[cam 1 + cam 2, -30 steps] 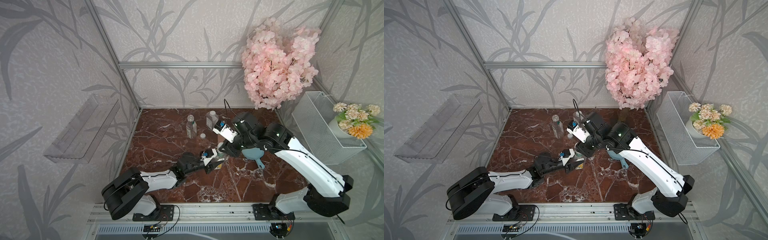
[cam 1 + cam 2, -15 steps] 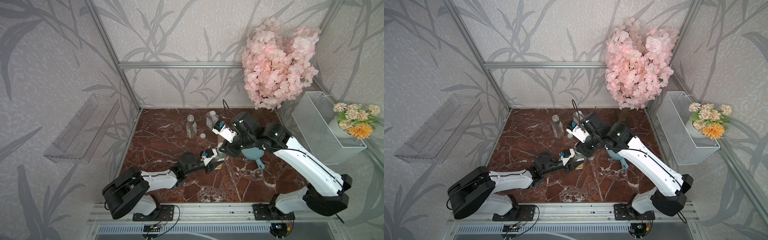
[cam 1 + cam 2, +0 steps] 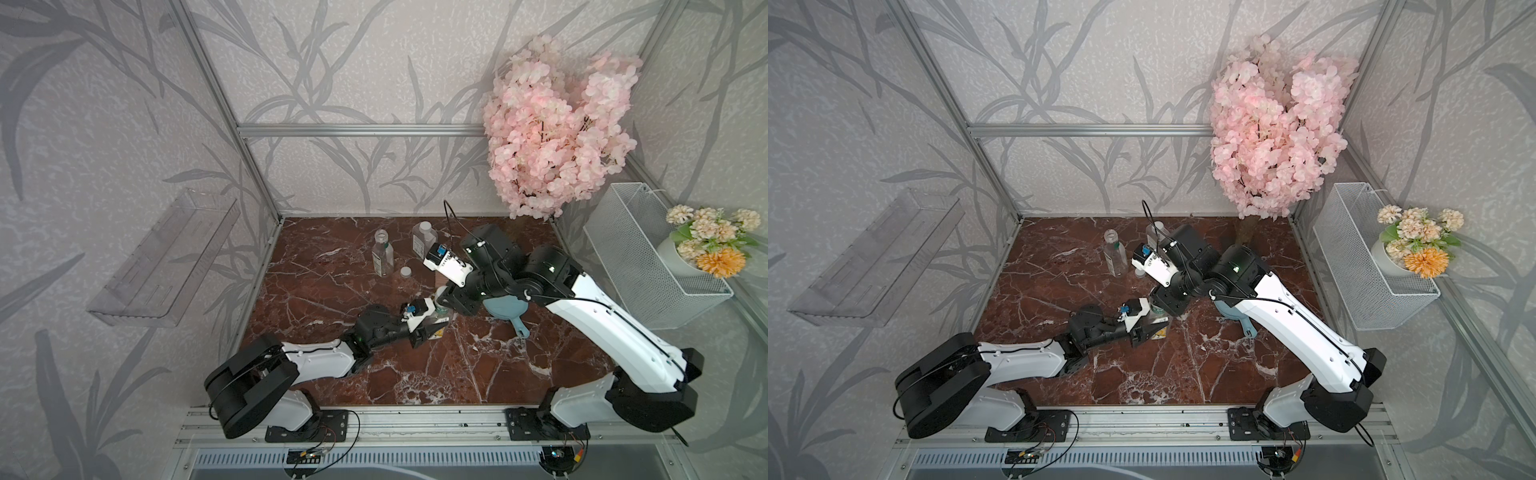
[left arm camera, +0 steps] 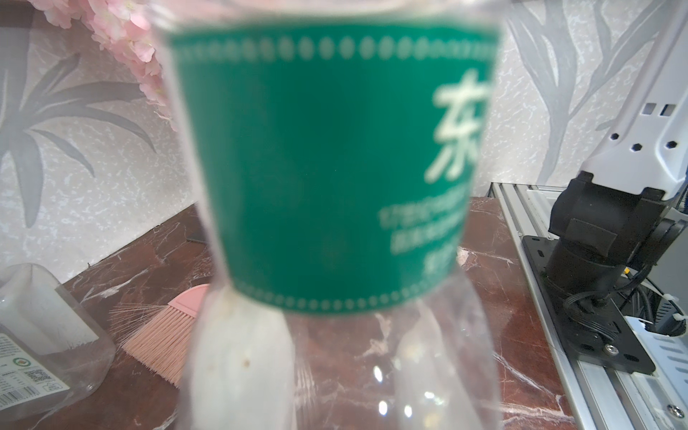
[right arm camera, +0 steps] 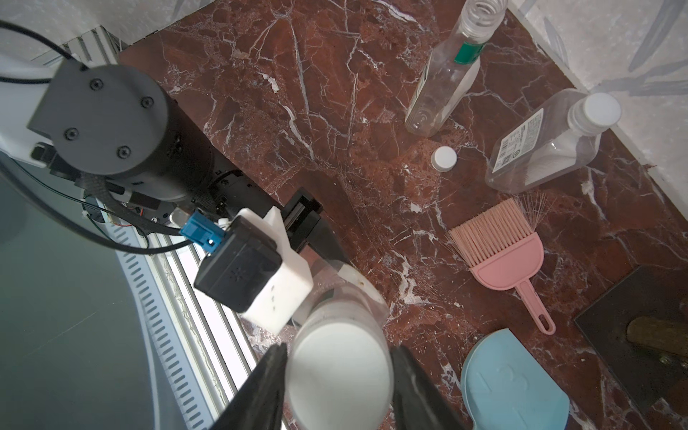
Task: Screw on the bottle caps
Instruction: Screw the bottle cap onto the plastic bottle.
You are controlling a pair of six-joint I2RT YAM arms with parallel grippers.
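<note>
Bottle (image 4: 335,167) clear plastic, cap (image 5: 340,366) round white

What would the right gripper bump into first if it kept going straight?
The white cap, between its fingers. The right gripper points down at it, atop the green-labelled bottle that the left gripper holds. Whether its fingers touch the cap, I cannot tell.
</note>
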